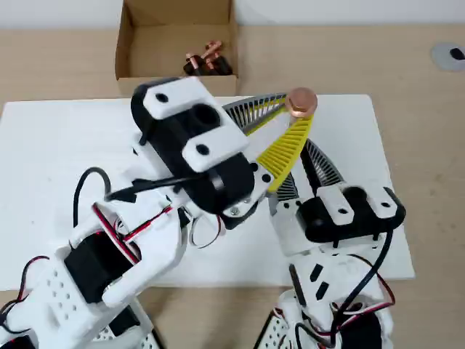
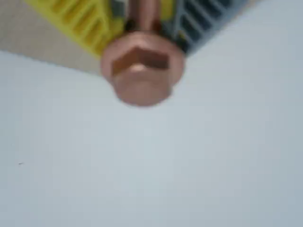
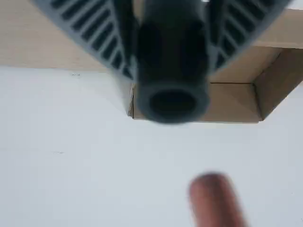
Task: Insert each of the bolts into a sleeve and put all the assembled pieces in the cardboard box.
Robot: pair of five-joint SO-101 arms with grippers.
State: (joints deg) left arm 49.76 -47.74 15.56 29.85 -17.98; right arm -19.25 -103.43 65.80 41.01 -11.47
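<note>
Cardboard box (image 1: 138,43) sits far left on wood table (image 1: 421,109), with several bolt-in-sleeve pieces (image 1: 208,61) in its near right corner. Left gripper (image 1: 296,109), yellow and grey fingers, pinches copper bolt (image 1: 301,101) over far edge of white mat (image 1: 65,145), right of box. Left wrist: bolt head hexagonal, flanged. Right wrist: right gripper (image 3: 173,56) clamps black sleeve (image 3: 173,94), open bore visible, box beyond, bolt close by.
</note>
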